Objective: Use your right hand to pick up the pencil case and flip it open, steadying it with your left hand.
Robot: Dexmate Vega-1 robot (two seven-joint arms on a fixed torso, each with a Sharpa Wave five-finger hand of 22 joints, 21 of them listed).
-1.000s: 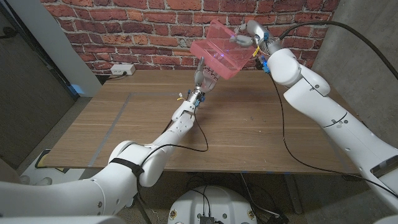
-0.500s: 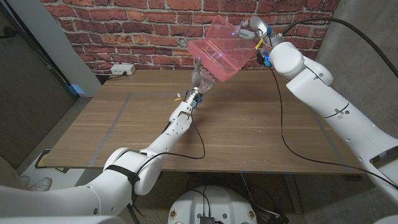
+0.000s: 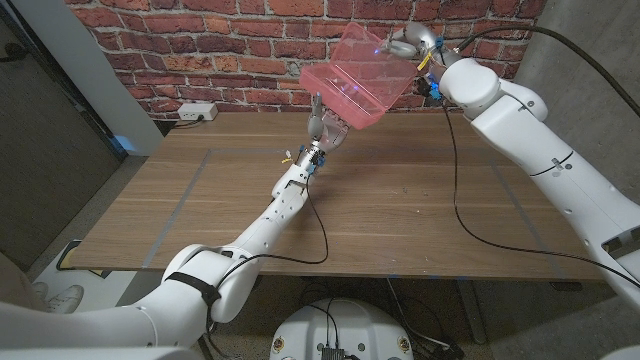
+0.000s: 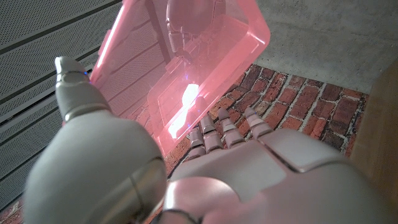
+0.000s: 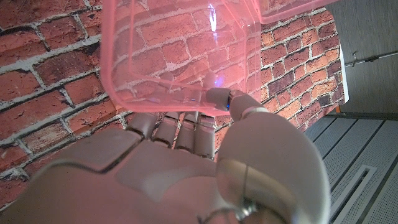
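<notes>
A pink see-through pencil case hangs in the air over the table's far edge, tilted, its two halves spread apart. My right hand grips its upper right edge. My left hand reaches up from below and holds the lower left corner. The left wrist view has the pencil case above my left hand, thumb on one side and the other fingers against the plastic. In the right wrist view, the fingers of my right hand lie behind a wall of the pencil case.
The wooden table lies bare below the case. A brick wall stands close behind, with a white power strip at its foot. A black cable hangs from my right arm across the table.
My right hand has raised its side of the case a little and drawn it to the right, spreading the halves slightly. My left hand has stayed nearly where it was.
</notes>
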